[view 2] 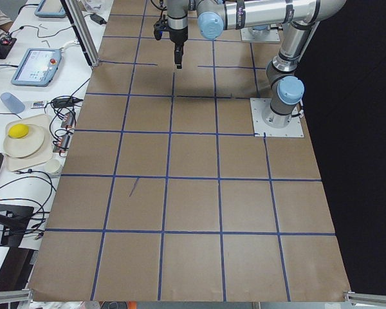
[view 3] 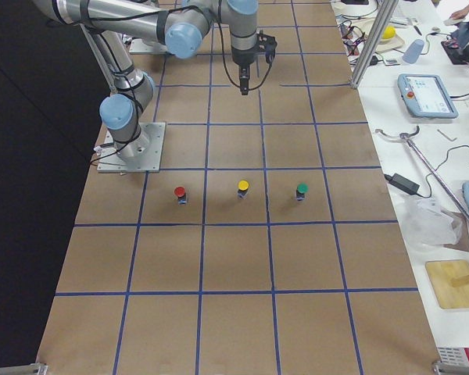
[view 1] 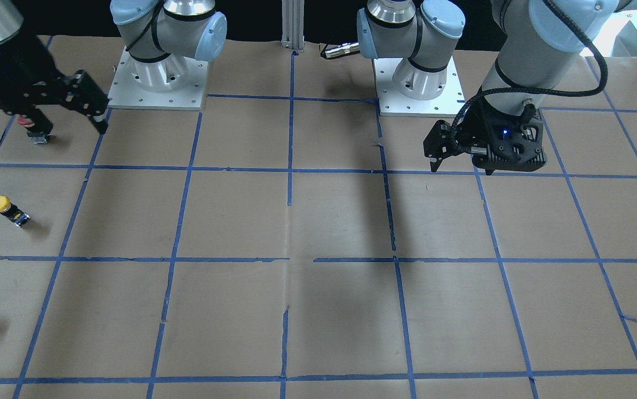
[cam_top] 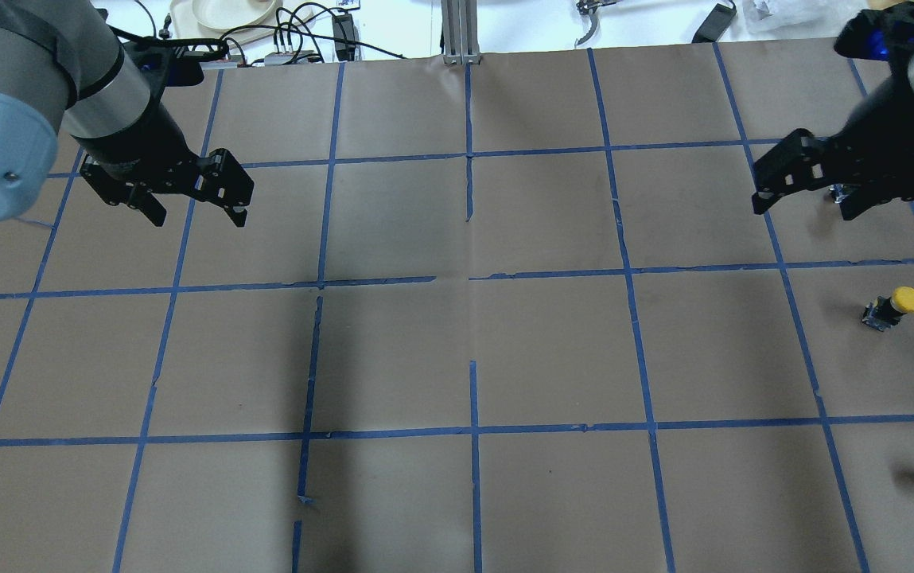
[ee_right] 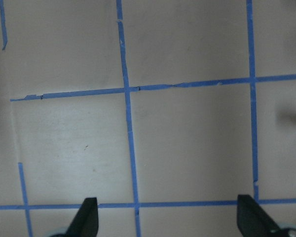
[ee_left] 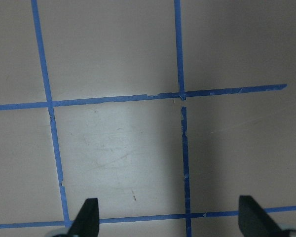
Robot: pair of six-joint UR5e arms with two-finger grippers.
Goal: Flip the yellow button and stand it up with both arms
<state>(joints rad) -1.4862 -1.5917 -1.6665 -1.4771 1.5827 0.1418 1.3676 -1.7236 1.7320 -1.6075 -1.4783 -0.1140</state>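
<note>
Front-facing view first: the yellow button (view 1: 9, 211) sits on the bench (view 1: 340, 221), one grid square from the red-capped button (view 1: 32, 128), on the operators' side of it. The right gripper (view 1: 74, 132) hangs high above the bench, well away from the red-capped button, fingers spread wide with nothing in them.

Overhead now: the left gripper (cam_top: 199, 216) is well apart from the red-capped button, clear across the bench, fingers wide and empty too. The yellow cap leans outward here, and from this angle I can't tell whether it is lying or upright.

Left side view: no button to be seen. Right side view: there's the yellow button (view 3: 243, 188), looking upright with its cap on top, next to the red-capped button in the same row.

Left wrist: two fingertips (ee_left: 87, 217) far apart, with bare paper and blue tape (ee_left: 183, 148) between them. Right wrist: same story, fingers wide, no button.

My read is that it's small, light, hard plastic, so no crush worry, but the domed cap looks slick and will roll. The best hold is across the square block's flat faces or the black barrel, never the cap. Inverted it should be tippy, so the second gripper steadies it.
</note>
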